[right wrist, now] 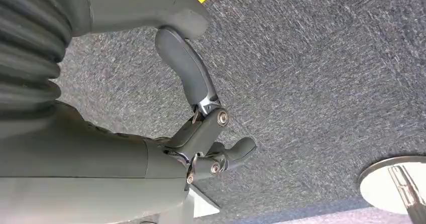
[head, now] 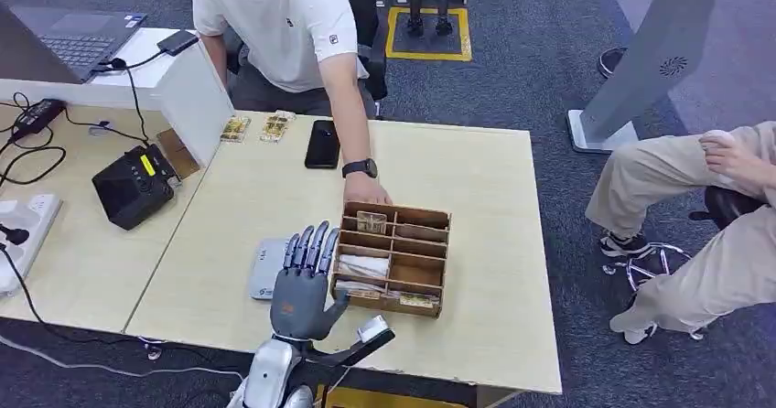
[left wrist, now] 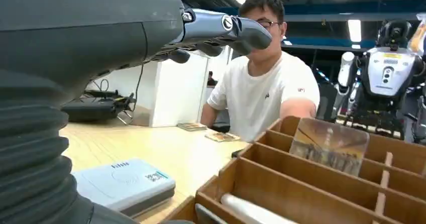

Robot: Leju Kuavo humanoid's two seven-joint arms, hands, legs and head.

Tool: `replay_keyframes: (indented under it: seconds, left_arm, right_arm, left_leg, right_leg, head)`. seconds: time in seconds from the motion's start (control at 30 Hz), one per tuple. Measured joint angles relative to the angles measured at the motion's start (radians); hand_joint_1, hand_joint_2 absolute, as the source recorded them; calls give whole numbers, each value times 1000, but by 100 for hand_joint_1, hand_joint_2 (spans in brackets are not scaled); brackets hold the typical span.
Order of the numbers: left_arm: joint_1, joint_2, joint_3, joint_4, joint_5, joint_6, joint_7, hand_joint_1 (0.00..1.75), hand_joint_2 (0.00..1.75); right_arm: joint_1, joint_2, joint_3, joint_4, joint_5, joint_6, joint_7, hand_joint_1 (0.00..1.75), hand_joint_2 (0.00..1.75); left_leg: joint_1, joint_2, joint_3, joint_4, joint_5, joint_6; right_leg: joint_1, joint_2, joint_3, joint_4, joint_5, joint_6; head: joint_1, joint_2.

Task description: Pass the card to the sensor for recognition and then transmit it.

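— So where is our left robot hand (head: 307,284)?
— We hold it up over the surface (head: 476,271), fingers straight and apart, with nothing in it. It sits between the grey sensor (head: 268,266) and the wooden box (head: 395,258).
— And the card (left wrist: 329,144)?
— We see it standing up in a far slot of the box. A person's hand (head: 366,188) rests by that end.
— Our right robot hand (right wrist: 201,128)?
— It hangs over the carpet, fingers bent but apart, holding nothing.
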Motion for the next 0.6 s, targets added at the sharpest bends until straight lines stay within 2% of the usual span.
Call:
replay_keyframes:
  seconds: [0.23,0.6]
  left_arm:
    - [-5,8,-14,13,2,0,-1,0,175]
    - [-5,7,-17,61,54,0,-184,0,175]
  right_arm:
    - [0,0,0,0,1,0,0,0,175]
    - [0,0,0,0,3,0,-4,0,175]
  left_leg:
    - [0,0,0,0,0,0]
    - [0,0,0,0,0,0]
  right_leg:
    - [0,0,0,0,0,0]
    - [0,0,0,0,0,0]
  head:
    - [0,0]
    - [0,0]
